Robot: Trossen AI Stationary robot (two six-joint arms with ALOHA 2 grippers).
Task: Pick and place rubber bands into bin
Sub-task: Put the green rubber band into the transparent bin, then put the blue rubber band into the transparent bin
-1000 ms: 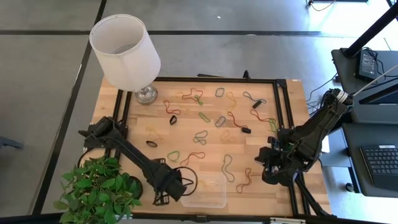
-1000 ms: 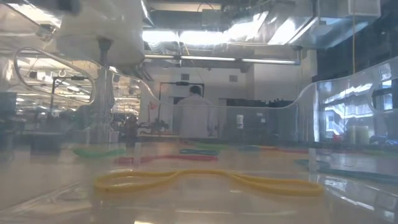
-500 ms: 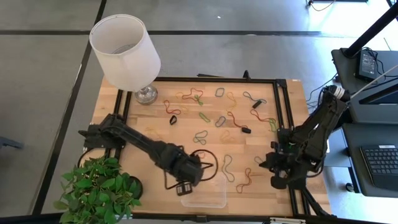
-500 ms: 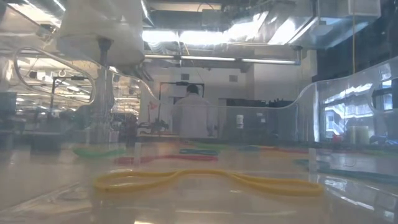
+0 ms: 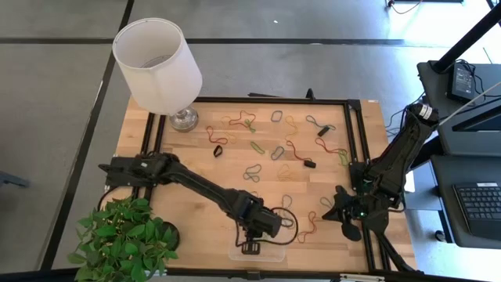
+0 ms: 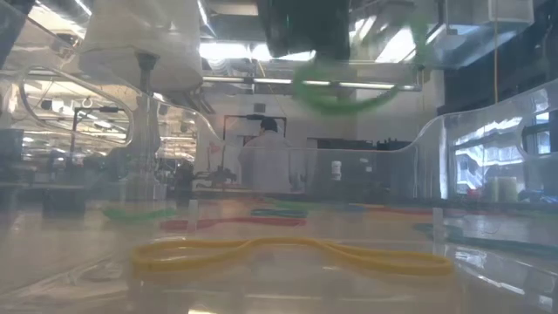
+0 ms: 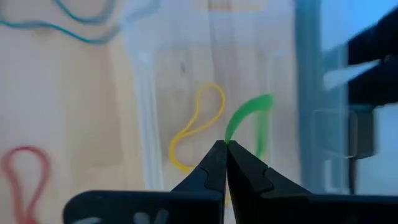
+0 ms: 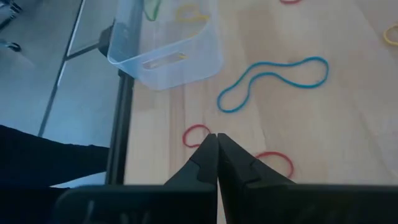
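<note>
The bin (image 5: 270, 252), a clear shallow tub, stands at the table's near edge with a yellow rubber band (image 7: 198, 127) lying on its floor. My left gripper (image 7: 225, 146) is above the bin, shut on a green rubber band (image 7: 249, 119); the low view shows that band (image 6: 349, 92) hanging under the dark gripper (image 6: 305, 26). Many rubber bands (image 5: 278, 153) lie flat across the wooden table. My right gripper (image 8: 216, 138) is shut with nothing in it, over the table to the right of the bin, beside a blue band (image 8: 273, 78) and red bands (image 8: 196, 134). My left gripper pinches the green band at one end of its loop (image 7: 231, 135) between the very ends of its two fingers. The fingers slant steeply down from above. The band hangs as an open loop, clear of the bin's floor and of the yellow band.
A white-shaded lamp (image 5: 156, 63) stands at the far left corner and a potted plant (image 5: 125, 243) at the near left corner. A black frame (image 5: 352, 149) runs around the table. A person in white (image 6: 272, 161) stands far off in the room.
My left gripper has swung from beside the plant along the near edge toward the table's right, rolling as it went, and now stands over the bin; the green band has come with it, hanging clear. My right gripper has sunk a little and tipped.
</note>
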